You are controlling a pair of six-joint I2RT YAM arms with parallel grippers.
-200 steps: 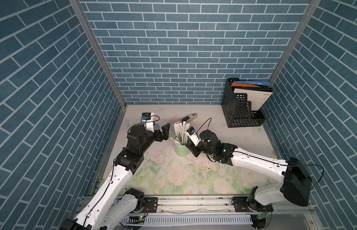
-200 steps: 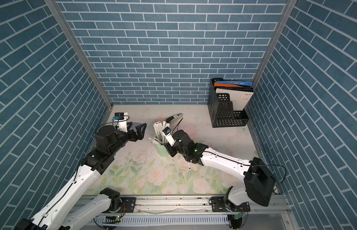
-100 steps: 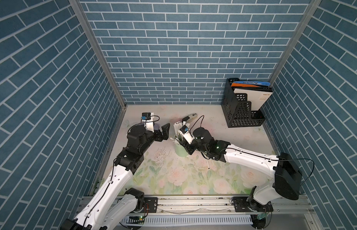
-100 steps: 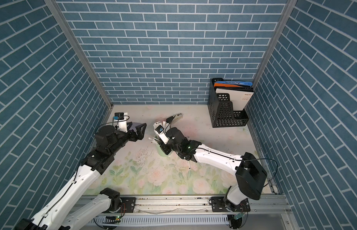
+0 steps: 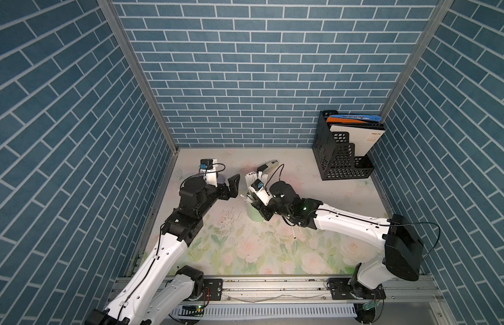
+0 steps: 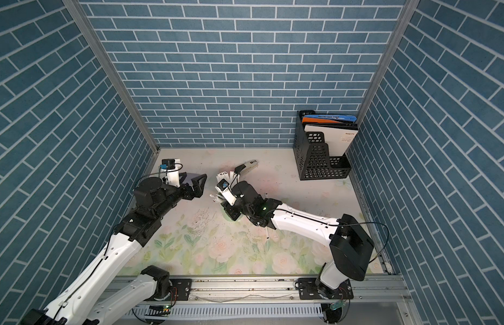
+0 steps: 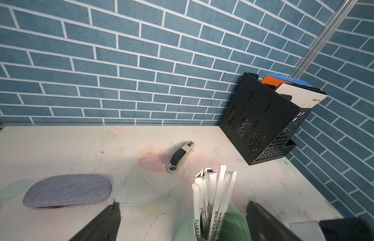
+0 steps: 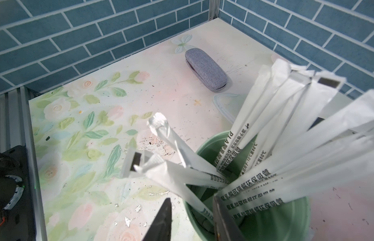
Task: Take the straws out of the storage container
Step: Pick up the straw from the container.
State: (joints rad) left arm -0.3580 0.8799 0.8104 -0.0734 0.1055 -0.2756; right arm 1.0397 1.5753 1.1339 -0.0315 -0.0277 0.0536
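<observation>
Extraction of the straws (image 8: 265, 116) is judged to be the step in hand, with most of it left to do. They are seen standing fanned inside the storage container (image 7: 185, 230), a few slumped low over its rim. The right gripper (image 8: 191, 200) is set at the container's rim, jaws partly closed, one finger outside the wall and the other inside among the wrappers. Whether the wall or any straw is actually pinched cannot be told. The left gripper (image 7: 182, 205) is held just beside the container, released wide and empty, with the straw tops ahead of its gap. Two thin white sticks (image 5: 293, 234), possibly straws, can be made out on the mat near the container, under the right forearm. A stapler (image 7: 180, 156) lies just behind the container. Next, the cup needs to be steadied by one gripper, so that the upright cluster can be pinched by the other and drawn straight up without the cup being tipped.
</observation>
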